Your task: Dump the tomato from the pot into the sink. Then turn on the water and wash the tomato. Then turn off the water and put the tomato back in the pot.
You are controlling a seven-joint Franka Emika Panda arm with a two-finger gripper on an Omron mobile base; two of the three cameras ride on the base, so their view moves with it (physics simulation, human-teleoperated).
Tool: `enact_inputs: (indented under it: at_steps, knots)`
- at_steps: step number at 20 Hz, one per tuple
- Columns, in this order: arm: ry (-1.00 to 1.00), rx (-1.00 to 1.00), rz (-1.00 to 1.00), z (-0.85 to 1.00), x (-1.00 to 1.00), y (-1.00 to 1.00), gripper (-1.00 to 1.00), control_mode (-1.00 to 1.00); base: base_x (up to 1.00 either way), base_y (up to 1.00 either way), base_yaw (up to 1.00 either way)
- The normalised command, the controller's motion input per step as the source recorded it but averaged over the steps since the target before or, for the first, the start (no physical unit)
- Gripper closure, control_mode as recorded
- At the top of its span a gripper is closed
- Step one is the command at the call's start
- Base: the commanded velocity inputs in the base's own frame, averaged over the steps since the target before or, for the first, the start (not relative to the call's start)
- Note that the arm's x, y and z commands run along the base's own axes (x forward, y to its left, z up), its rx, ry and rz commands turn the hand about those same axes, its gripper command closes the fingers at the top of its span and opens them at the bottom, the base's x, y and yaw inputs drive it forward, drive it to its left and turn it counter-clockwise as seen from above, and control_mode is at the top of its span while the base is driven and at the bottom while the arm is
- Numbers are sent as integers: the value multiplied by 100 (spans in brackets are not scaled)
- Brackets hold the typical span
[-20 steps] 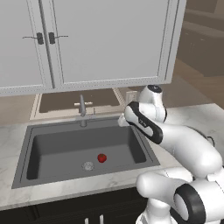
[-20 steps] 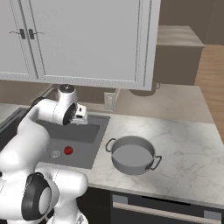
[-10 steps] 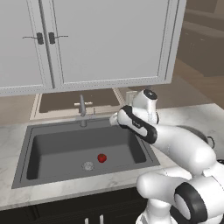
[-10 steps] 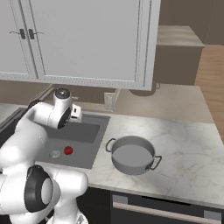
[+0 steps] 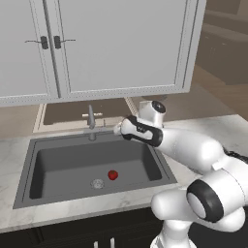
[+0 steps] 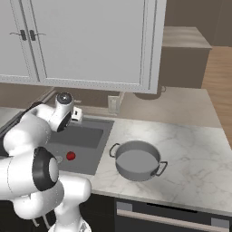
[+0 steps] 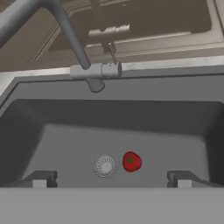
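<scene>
The first step looked done: the small round bright red tomato (image 5: 113,175) lay on the floor of the large dark grey rectangular sink (image 5: 58,162), just beside the round metal drain (image 5: 97,183) and apart from the basin walls. The wide, shallow round grey metal pot (image 6: 136,159) stood upright and empty on the pale marbled surface (image 6: 190,154) to the right of the basin, its small loop handles free. Washing had not begun, as far as could be seen: no light-blue stream fell from the slim grey faucet (image 7: 68,33), and the basin floor around the tomato showed no water. Left to do, by this reading, were turning the water on, washing the tomato, shutting the water off and carrying the tomato back to the pot.

The tool (image 7: 109,177) stood wide, its two small dark finger tips (image 7: 41,178) far apart at the bottom of the hand view with only the sink floor between them. It held nothing and touched nothing. The hand hovered above the right rear part of the basin, near the faucet but clear of it, looking down across the sink so that the drain and tomato sat between the tips and the faucet's short lever (image 7: 107,68) showed higher up. In the left base view the white arm reached over the back rim of the sink towards the faucet base, which suggests the lever was the next thing to be worked
</scene>
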Motion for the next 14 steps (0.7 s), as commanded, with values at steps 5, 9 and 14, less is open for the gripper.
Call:
enact_inputs:
  at_steps: [5,9,14]
  knots:
    - [0,1,-2,0,45,19,-100,-100,0,0,0]
    - [0,0,-1,0,39,26,-100,-100,0,0,0]
    - [0,0,0,0,16,21,-100,-100,0,0,0]
